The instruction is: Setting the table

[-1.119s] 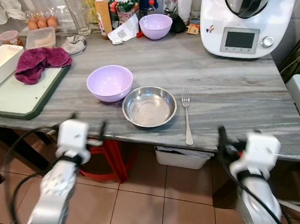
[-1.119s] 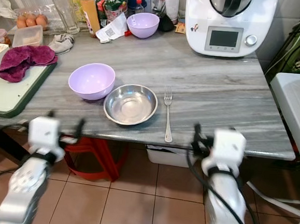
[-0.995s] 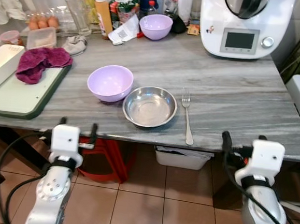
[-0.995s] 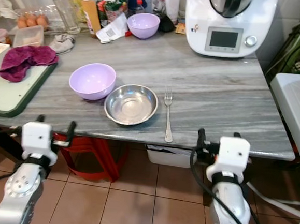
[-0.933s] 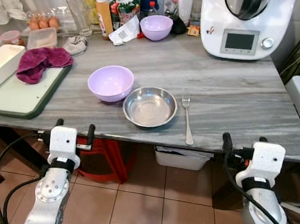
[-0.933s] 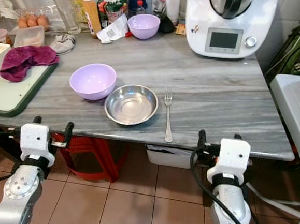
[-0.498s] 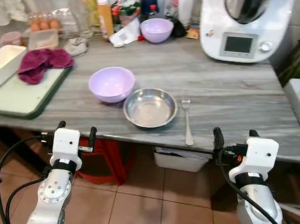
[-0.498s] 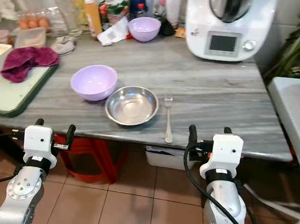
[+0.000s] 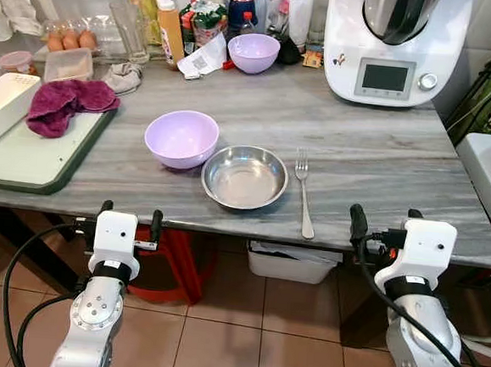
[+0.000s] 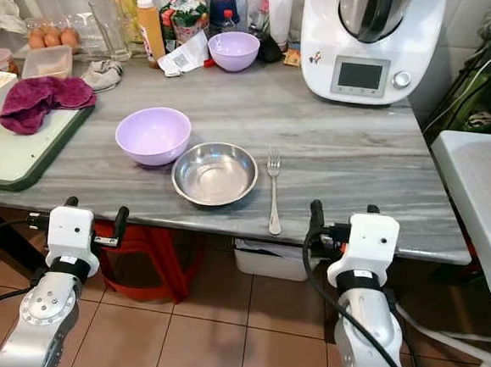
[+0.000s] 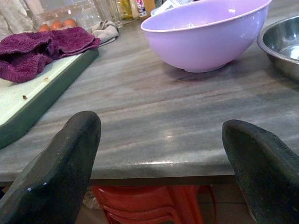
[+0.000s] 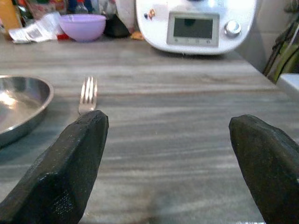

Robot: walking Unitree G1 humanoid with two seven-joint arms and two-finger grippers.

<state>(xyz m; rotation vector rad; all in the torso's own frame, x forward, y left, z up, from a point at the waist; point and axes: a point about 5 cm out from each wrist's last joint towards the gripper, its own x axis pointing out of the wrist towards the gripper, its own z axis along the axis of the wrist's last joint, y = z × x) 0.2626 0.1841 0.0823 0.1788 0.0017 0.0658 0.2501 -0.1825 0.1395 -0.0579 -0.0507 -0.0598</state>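
Note:
On the grey marble table [image 9: 376, 151] a lilac bowl [image 9: 181, 138] stands beside a steel bowl [image 9: 244, 177]. A fork [image 9: 304, 201] lies just right of the steel bowl, tines pointing away from me. Another lilac bowl [image 9: 253, 52] sits at the back. My left gripper [image 9: 131, 215] is open, low at the table's front edge, facing the lilac bowl [image 11: 205, 35]. Further right along the same edge my right gripper [image 9: 386, 218] is open too, with the fork [image 12: 88, 93] and the steel bowl [image 12: 18, 105] ahead of it. Both hold nothing.
A green board [image 9: 27, 153] with a maroon towel [image 9: 65, 101] and a white box [image 9: 1, 106] lies at the left. A white kitchen machine [image 9: 397, 42], bottles and eggs [image 9: 68, 39] line the back. A red stool [image 9: 175, 263] and a white bin [image 9: 294, 264] stand under the table.
The left arm has straightened and steadied at the table's edge, and the right gripper has shifted slightly left. The camera has moved a little. The things on the table stay put.

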